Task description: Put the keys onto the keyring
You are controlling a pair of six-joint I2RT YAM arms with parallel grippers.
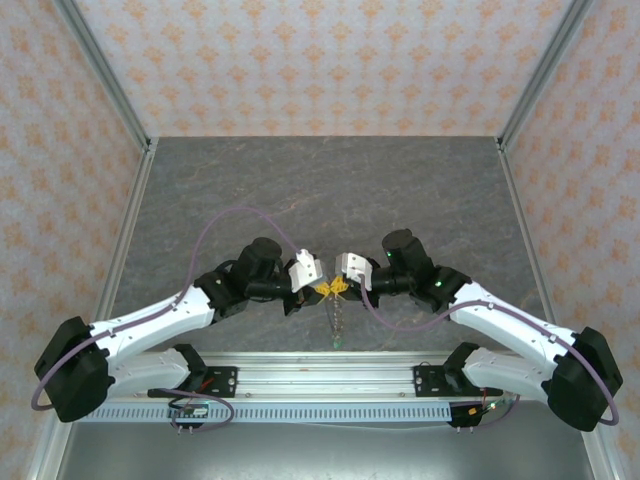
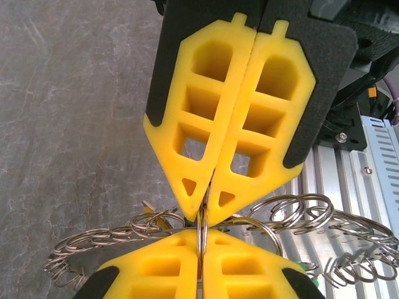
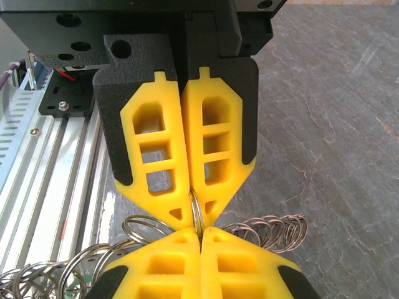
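Both jaws clamped shut, tip to tip, on keyring (image 2: 201, 225), seemingly one loop

A silver keyring (image 2: 299, 215) of chained wire loops is pinched between left hand (image 1: 325, 289) and right hand (image 1: 341, 287). A green-headed key (image 1: 338, 343) dangles below them.

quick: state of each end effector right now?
left end effector: closed, pinching a ring of the keyring.
right end effector: closed, pinching the keyring too.
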